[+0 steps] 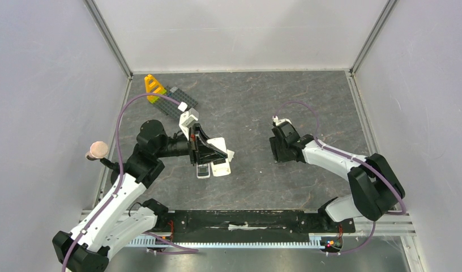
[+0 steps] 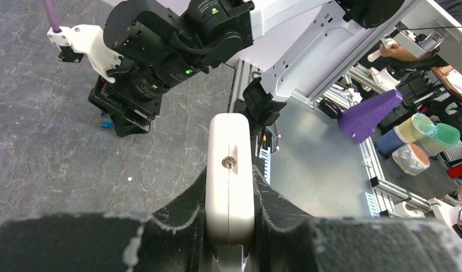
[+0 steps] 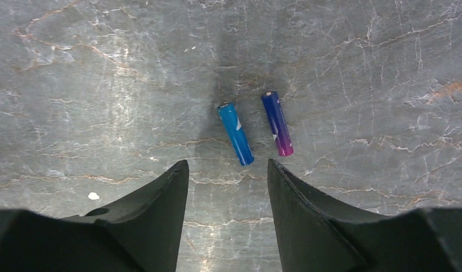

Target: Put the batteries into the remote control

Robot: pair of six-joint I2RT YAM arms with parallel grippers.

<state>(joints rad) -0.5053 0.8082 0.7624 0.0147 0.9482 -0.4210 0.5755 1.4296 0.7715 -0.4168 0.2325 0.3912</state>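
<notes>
Batteries (image 3: 235,133): two lie side by side on the table (image 3: 76,68), right of centre, under the right gripper (image 3: 227,170).
Right jaws apart, empty; left gripper (image 2: 230,195) clamped on the white remote (image 2: 230,147). Centre over the light-blue one, keep the finger off the purple-ended battery (image 3: 277,123), descend, pinch across its width.

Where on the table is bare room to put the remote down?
Bare table lies between the remote and the right gripper, and at the far right corner. Crowded: under the right gripper, where the blue battery and purple battery lie, and near the bricks.
</notes>
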